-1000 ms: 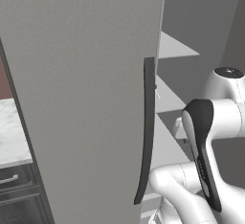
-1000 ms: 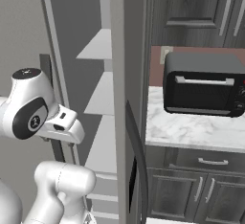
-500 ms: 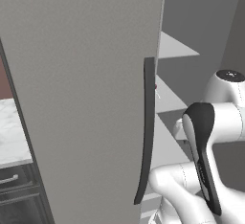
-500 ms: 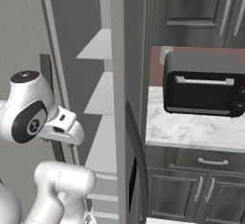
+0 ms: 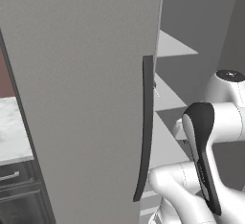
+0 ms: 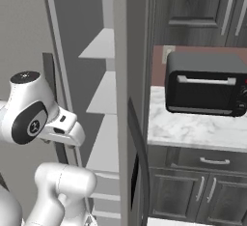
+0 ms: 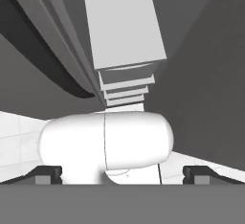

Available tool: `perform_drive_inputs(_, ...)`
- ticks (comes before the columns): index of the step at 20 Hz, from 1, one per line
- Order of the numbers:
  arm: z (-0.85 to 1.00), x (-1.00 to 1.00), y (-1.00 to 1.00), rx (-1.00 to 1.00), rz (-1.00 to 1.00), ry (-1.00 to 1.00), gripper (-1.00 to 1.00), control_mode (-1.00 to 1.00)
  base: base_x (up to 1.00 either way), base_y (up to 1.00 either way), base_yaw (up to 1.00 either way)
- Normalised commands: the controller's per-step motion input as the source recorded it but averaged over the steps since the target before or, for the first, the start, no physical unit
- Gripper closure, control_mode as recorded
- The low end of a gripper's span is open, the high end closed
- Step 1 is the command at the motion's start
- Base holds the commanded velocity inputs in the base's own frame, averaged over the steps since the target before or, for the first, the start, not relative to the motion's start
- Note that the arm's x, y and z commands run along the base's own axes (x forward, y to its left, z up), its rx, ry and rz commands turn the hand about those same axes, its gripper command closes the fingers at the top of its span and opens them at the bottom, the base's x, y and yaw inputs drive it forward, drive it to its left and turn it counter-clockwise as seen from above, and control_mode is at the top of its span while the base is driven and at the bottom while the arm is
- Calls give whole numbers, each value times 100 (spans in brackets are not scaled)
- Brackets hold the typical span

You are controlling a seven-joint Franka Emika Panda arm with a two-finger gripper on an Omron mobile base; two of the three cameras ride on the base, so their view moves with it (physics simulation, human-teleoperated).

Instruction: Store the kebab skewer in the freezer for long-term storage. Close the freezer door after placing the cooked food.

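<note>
The left base view sits close behind the arm's left side, looking forward at the freezer door (image 5: 81, 98) and past its edge to the white shelves (image 5: 165, 91). The right base view faces those same shelves (image 6: 103, 92) from the other side — taking in the toaster oven (image 6: 205, 84). The hand view looks steeply down along the freezer's shelves (image 7: 122, 27) — very near

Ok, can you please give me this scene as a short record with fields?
freezer: open, white shelves in sight
grey door: shut, to the left of the shelves, with a long dark handle
gripper: open, fingertips wide apart
toaster oven: on the marble counter, right of the fridge, its door shut
</note>
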Motion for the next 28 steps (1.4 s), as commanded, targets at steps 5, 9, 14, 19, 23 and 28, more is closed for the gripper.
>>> perform_drive_inputs(5,0,0,0,0,0,0,-100,100,-48,0,4)
perform_drive_inputs(9,0,0,0,0,0,0,-100,100,-64,0,6)
perform_drive_inputs(14,0,0,0,0,0,0,-100,100,-69,0,5)
perform_drive_inputs(19,0,0,0,0,0,0,-100,100,-59,0,3)
perform_drive_inputs(23,0,0,0,0,0,0,-100,100,-43,0,6)
perform_drive_inputs(28,0,0,0,0,0,0,-100,100,-13,-14,11)
